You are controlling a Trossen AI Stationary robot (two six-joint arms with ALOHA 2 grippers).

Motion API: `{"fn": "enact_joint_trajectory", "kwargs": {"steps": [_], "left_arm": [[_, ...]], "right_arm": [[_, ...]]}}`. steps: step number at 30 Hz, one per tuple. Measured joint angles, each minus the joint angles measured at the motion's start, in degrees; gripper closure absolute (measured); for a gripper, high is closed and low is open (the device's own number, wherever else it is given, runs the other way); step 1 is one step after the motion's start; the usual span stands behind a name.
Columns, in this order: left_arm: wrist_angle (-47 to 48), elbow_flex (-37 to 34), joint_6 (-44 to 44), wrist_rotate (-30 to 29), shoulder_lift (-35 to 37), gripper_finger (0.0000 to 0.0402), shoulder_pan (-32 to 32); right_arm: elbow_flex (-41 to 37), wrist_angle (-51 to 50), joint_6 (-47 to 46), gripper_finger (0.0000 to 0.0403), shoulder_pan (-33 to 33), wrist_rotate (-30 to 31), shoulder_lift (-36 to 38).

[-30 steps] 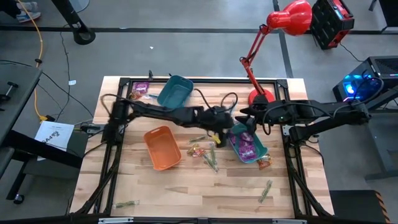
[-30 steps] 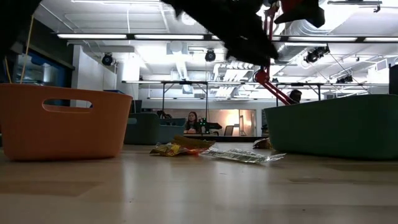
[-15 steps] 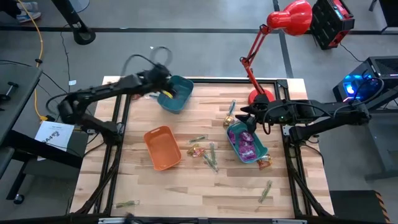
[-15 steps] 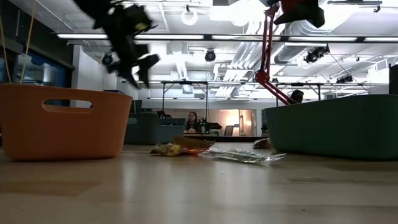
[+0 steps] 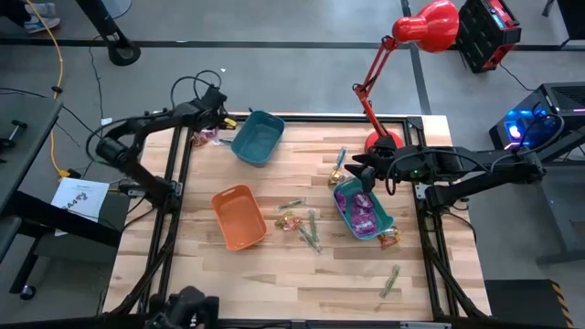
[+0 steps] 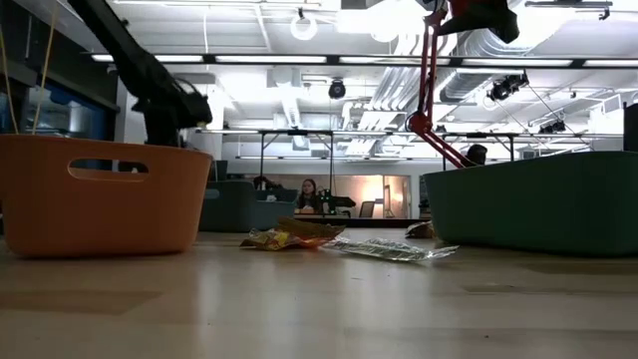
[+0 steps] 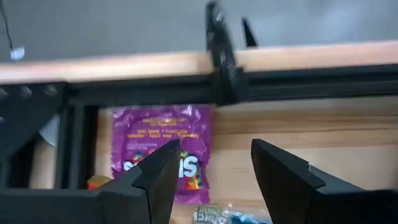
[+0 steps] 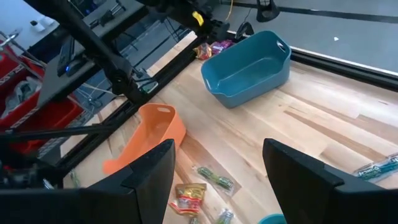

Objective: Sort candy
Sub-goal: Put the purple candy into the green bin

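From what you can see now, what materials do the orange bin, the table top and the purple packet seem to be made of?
Orange bin: likely moulded plastic, smooth matte walls with a cut-out handle. Table top: wood, pale planks with visible grain and seams. Purple packet: probably thin plastic film, glossy and printed.

Lighting: bright, even, from long ceiling strip lights. Shadows: soft on pale wooden tabletop. Blur: left wrist view smeared; shiny purple candy packet print was soft.
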State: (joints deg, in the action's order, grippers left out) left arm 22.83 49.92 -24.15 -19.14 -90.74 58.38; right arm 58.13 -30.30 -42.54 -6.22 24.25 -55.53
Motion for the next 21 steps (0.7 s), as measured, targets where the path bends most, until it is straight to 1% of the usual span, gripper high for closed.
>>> {"fn": "enact_joint_trajectory", "kwargs": {"steps": [5, 12, 16, 21], "left_arm": [[-2.04, 2.07, -4.09, 0.17, -4.04, 0.0220, 0.15], [0.38, 3.84, -3.81, -1.37, -7.17, 0.0248, 0.12], [0.77, 4.02, -2.07, -4.85, -7.85, 0.0272, 0.12], [1.25, 4.57, -0.73, -6.77, -9.80, 0.0292, 0.11]], "right_arm": [[0.00, 0.15, -0.90, 0.0165, -0.02, 0.12, -0.02], [0.00, 0.16, -0.97, 0.0165, 0.00, 0.14, -0.02], [0.00, 0.15, -0.65, 0.0165, -0.01, 0.69, -0.02], [0.00, 0.09, -0.53, 0.0165, 0.00, 0.72, -0.02]]}}
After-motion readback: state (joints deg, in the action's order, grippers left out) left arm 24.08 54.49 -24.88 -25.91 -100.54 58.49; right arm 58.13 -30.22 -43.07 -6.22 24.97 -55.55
